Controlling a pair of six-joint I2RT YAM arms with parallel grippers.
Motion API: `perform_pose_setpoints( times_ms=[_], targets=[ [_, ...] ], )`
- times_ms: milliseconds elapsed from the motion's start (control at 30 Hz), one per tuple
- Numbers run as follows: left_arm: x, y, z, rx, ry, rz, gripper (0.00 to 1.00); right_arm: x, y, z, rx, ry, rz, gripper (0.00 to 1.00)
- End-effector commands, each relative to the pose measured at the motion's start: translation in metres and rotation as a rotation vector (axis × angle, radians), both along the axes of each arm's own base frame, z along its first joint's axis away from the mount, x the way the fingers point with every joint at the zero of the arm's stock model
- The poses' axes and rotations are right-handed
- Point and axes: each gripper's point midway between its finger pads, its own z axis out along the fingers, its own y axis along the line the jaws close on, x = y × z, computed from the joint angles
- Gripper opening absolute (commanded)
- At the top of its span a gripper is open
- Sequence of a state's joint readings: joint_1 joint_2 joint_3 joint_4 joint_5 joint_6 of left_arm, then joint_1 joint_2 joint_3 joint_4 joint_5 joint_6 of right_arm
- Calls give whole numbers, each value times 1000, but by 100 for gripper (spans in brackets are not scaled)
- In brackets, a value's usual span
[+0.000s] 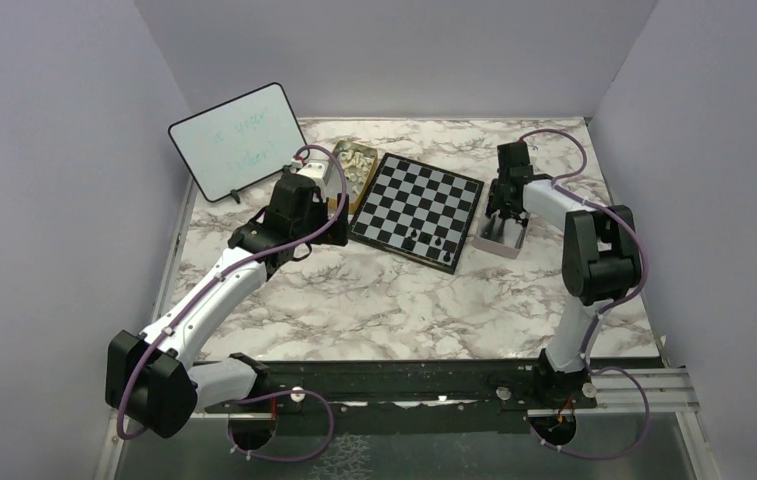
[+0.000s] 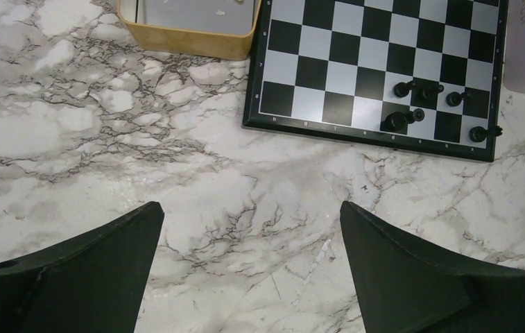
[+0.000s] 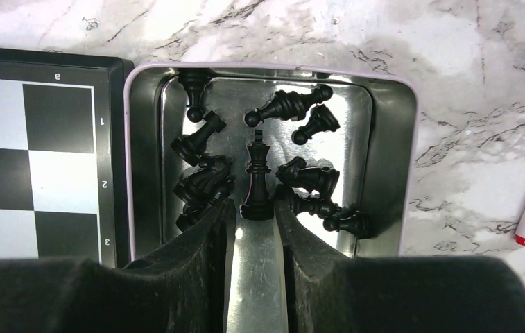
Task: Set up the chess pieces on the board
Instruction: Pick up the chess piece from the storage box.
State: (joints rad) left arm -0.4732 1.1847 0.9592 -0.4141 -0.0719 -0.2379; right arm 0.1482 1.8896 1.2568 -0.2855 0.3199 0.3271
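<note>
At left: left gripper [image 2: 249, 211], spread wide, grasping nothing, hangs over bare marble [image 2: 72, 139] below the board's lower left corner. Centre: board [image 1: 409, 190], lies flat, carries a few black chess pieces [image 1: 424, 240] along the near edge. Right of it: silver tin [image 3: 391, 139], touches the board's side, holds the remaining black men. Far right: right gripper [image 3: 254, 208], the nearer arm, is part open around black king [image 3: 257, 170] at the base; long axis straight ahead of the fingertips, cross toward frame top.

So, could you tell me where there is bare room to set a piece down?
Most of the board is bare, except its near right corner, where black pieces stand. The marble in front of the board is open too. The silver tin is crowded, the right gripper part open around a king there.
</note>
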Motion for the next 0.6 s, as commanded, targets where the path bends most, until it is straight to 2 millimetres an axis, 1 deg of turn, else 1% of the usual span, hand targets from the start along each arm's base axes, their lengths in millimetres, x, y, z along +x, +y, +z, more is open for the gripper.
perform_pose_setpoints(
  times_ms=[0, 300, 567],
  targets=[
    [2, 2, 8, 9, -27, 6, 99, 6, -4, -3, 0, 3, -28, 32],
    [2, 3, 8, 9, -28, 7, 99, 1, -7, -19, -18, 49, -34, 32],
    [2, 3, 8, 9, -29, 7, 99, 2, -11, -25, -46, 56, -40, 32]
  ],
)
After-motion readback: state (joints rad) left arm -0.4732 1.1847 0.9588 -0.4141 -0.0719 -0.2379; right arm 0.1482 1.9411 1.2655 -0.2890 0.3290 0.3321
